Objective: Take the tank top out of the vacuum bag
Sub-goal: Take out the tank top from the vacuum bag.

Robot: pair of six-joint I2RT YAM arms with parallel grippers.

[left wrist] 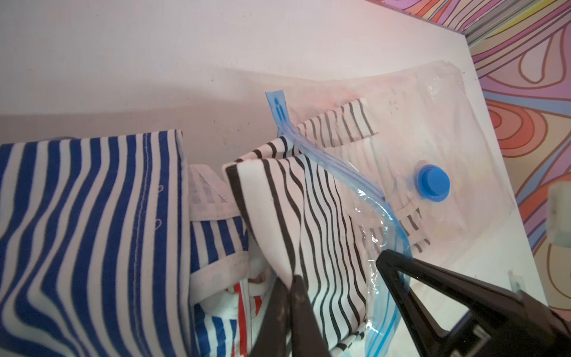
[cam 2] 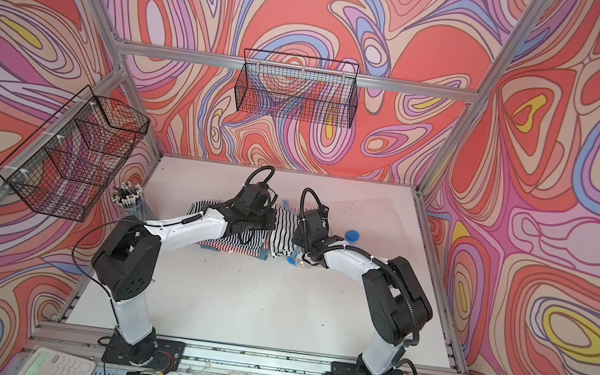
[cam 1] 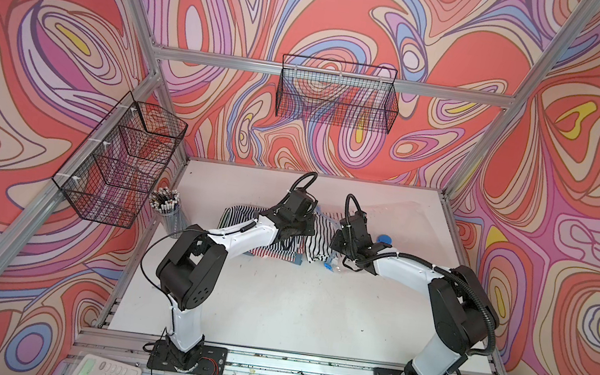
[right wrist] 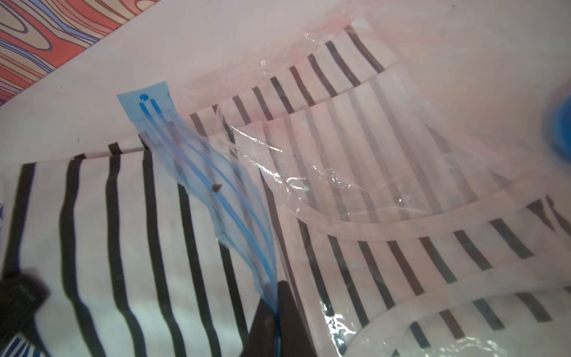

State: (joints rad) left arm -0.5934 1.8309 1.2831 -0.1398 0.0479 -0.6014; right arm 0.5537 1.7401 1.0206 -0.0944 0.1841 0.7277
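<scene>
One clear vacuum bag (left wrist: 463,129) with one blue valve cap (left wrist: 433,183) is seen on the white table (cam 1: 274,304). One black-striped tank top (left wrist: 309,201) is laid half inside the bag's mouth and half out. The bag's zip strip (right wrist: 200,173) is pinched tight by the right claw (right wrist: 279,289). The left claw (left wrist: 289,290) is set at a fold of the tank top, jaws close together; a grip cannot be told. One blue-striped cloth (left wrist: 92,216) and one red-striped cloth (left wrist: 241,296) are cut off. In both top views, both claws are hidden by the wrists.
</scene>
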